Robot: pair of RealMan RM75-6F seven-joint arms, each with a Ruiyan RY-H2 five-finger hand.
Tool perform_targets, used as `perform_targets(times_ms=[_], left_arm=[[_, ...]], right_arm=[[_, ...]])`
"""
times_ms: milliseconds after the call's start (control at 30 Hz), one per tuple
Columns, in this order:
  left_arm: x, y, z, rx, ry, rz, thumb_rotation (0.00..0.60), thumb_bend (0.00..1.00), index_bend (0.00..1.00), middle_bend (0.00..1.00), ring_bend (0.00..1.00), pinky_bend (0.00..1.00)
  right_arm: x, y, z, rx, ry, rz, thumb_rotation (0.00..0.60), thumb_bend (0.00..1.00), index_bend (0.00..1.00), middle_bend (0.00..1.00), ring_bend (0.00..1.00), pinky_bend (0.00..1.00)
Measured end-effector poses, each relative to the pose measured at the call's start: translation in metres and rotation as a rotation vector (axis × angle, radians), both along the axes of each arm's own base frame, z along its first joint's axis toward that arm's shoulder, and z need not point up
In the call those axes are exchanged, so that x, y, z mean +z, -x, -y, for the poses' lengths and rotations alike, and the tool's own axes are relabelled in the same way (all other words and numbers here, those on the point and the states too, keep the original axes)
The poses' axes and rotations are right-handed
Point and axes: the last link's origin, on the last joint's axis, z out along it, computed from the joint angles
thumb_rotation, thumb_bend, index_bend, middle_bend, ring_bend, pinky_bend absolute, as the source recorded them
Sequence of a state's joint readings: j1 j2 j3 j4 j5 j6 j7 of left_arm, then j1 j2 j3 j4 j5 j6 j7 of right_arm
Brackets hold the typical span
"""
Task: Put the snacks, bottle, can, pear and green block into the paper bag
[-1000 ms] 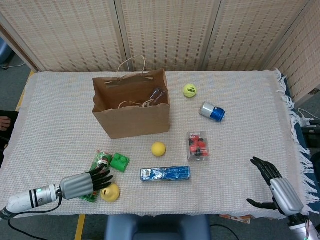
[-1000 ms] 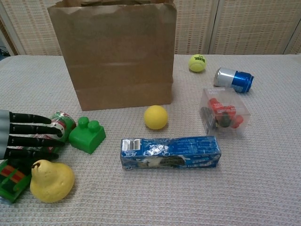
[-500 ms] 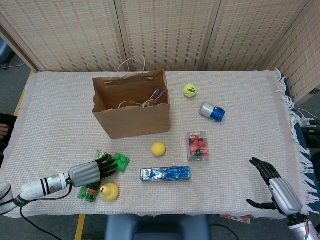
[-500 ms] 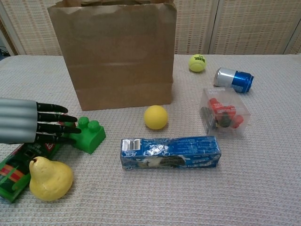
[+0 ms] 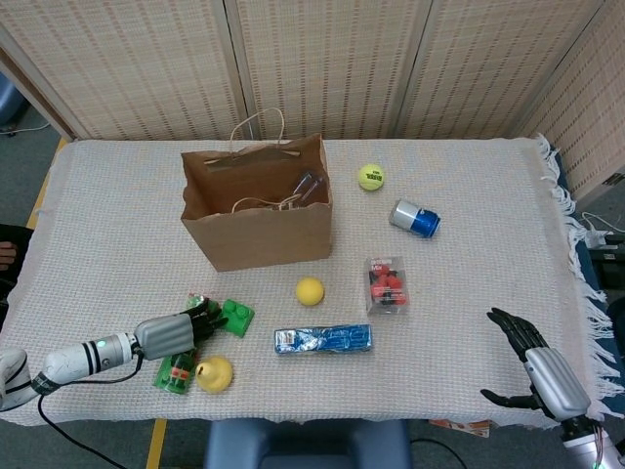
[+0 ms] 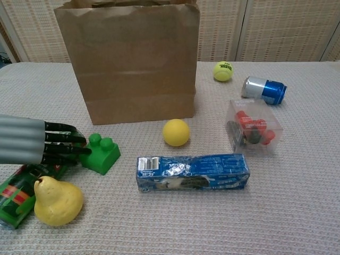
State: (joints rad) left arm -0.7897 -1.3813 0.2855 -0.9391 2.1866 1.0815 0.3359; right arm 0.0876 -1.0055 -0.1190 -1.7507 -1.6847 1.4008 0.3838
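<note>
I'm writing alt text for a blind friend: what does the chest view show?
The robot's left hand reaches in from the left, fingertips at a green block, with a yellow pear and a green Pringles can lying just below. Behind stands a brown paper bag; to the right lie a blue snack pack, yellow ball, clear box, can and tennis ball.

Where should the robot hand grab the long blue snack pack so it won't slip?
Probably across its narrow middle, coming from above. The blue snack pack lies flat and lengthways on the table, apart from the yellow ball, so fingers could close on its two long sides.
</note>
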Motion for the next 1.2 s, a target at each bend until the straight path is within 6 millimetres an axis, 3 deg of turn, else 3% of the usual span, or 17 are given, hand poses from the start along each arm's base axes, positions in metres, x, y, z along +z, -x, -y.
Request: perform_targets(times_ms=[167,300,567,1200], left_arm=[[-0.003,0.003,-0.002,0.006,0.006,0.005,0.6,0.6,0.53,0.46,0.43,0.61],[-0.005,0.009,-0.003,0.011,0.01,-0.001,0.6,0.63,0.63,0.58,0.53,0.69],[0.005,0.009,-0.007,0.011,-0.012,0.043,0.6,0.65,0.68,0.63,0.57,0.73],[0.075,-0.001,-0.047,0.062,-0.255,0.148,0.6,0.66,0.69,0.65,0.59,0.74]], right_arm=[[0.0,0.0,0.0,-0.002,-0.001,-0.001,0.6,0.0,0.0,0.0,0.0,0.0],[0.0,0.0,0.0,-0.003,0.0,0.0,0.6,0.0,0.0,0.0,0.0,0.0],[-0.001,0.0,0.0,-0.004,-0.002,-0.003,0.6,0.0,0.0,0.0,0.0,0.0],[0.0,0.0,0.0,0.002,0.004,-0.002,0.6,0.0,0.0,0.0,0.0,0.0]])
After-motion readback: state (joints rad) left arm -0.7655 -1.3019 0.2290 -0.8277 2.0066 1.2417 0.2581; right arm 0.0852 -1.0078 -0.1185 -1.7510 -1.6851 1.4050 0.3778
